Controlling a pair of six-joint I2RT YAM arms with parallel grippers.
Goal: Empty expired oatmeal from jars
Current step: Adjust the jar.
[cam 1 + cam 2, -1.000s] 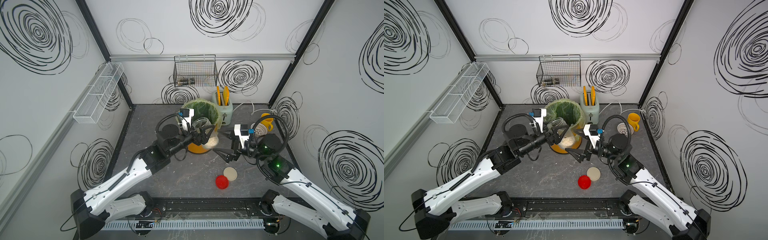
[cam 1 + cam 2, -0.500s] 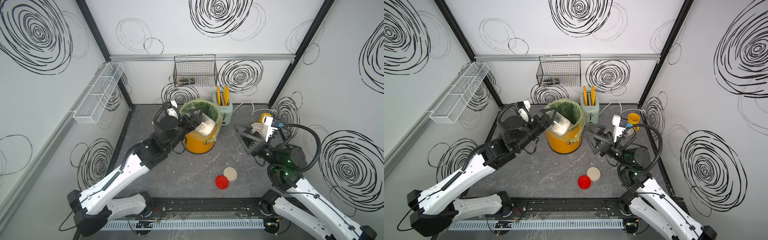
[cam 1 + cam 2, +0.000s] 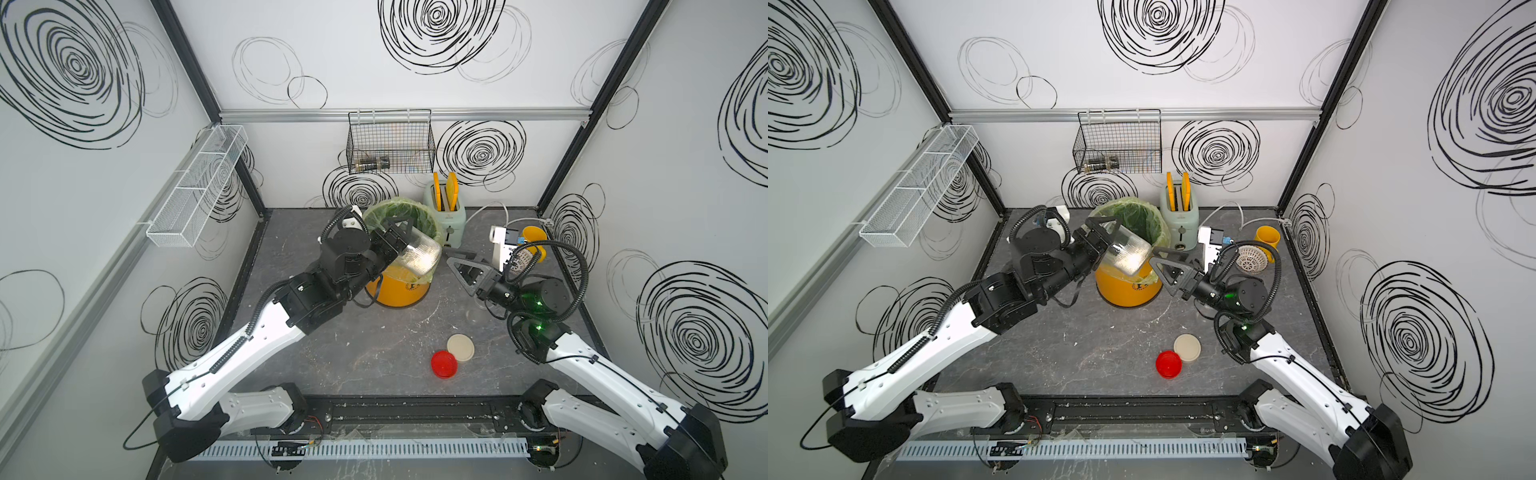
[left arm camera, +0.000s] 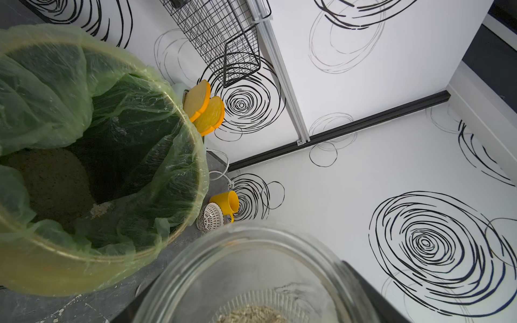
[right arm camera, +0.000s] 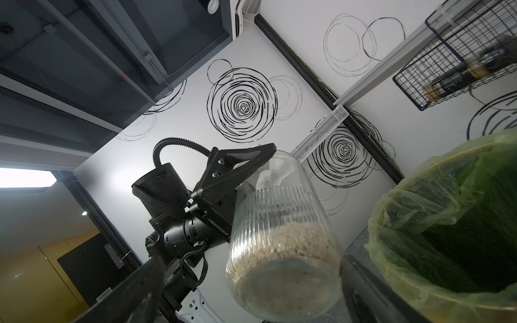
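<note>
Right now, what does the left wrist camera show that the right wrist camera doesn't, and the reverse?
Only left wrist: the yellow mug, white strainer, toast slices and a heap inside the bucket. Only right wrist: the left gripper clamped on the jar, and the white mesh shelf. Both: the jar holding oatmeal, the green-lined bucket, the black wire basket.

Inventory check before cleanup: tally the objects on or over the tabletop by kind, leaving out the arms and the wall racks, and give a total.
jars: 2
lids: 2, red lid and cream lid
bucket: 1
toaster: 1
toast slices: 2
mug: 1
strainer: 1
Total: 10
</note>
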